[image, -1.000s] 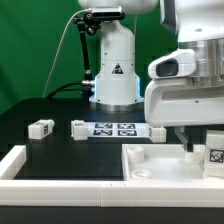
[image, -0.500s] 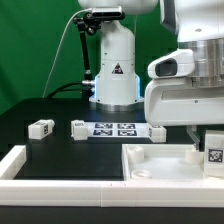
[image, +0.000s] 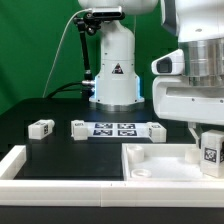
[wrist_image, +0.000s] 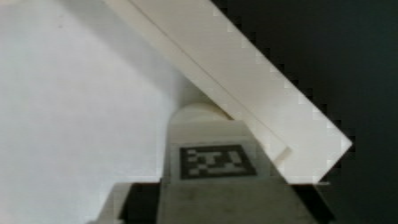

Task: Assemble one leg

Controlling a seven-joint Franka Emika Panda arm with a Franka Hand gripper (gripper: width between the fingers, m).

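My gripper (image: pixel 207 140) is at the exterior view's right, shut on a leg (image: pixel 210 152), a small white peg with a black-and-white tag facing the camera. It holds the leg upright in the front right corner of the large white tray-like part (image: pixel 150 168). In the wrist view the leg (wrist_image: pixel 217 148) sits between my dark fingers (wrist_image: pixel 146 200), on the part's white face and next to its raised rim (wrist_image: pixel 267 90). Three more legs lie on the black table: two at the left (image: pixel 40 128) (image: pixel 78 128) and one by the arm (image: pixel 157 133).
The marker board (image: pixel 115 128) lies on the table between the loose legs. The robot base (image: pixel 113 70) stands behind it. A white raised border (image: pixel 20 165) runs along the table's front left. A green backdrop closes the back.
My gripper has closed on the leg. The leg's tag now shows more fully. The loose legs have not moved.
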